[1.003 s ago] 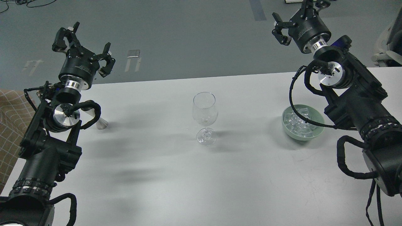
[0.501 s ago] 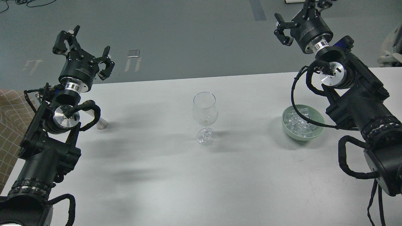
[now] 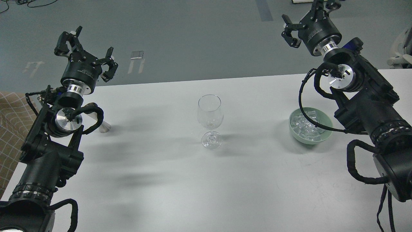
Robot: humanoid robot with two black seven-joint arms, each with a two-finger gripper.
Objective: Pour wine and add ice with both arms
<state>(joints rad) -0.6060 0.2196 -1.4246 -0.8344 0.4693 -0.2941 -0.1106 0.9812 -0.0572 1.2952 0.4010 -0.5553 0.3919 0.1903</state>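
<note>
An upright clear wine glass (image 3: 210, 112) stands in the middle of the white table (image 3: 161, 180). A pale green bowl (image 3: 326, 136) at the right holds several clear ice cubes (image 3: 305, 127). No stream of wine shows. A small silver metal cup (image 3: 104, 127) stands at the left, half hidden behind my left arm. My left gripper (image 3: 87, 53) is open and empty, raised above the table's far left edge. My right gripper (image 3: 307, 16) is open and empty, high beyond the far right edge, well behind the bowl.
The table's far edge runs across the view at about a third of the way down, with grey floor beyond. A checked cloth (image 3: 13, 116) lies off the left edge. A pale chair (image 3: 400, 48) stands at the far right. My right arm's cable loops over the bowl.
Both grippers have sunk slightly and drawn a little closer to the table; the right one has shifted down and to the right. The glass, bowl and cup have not moved.
</note>
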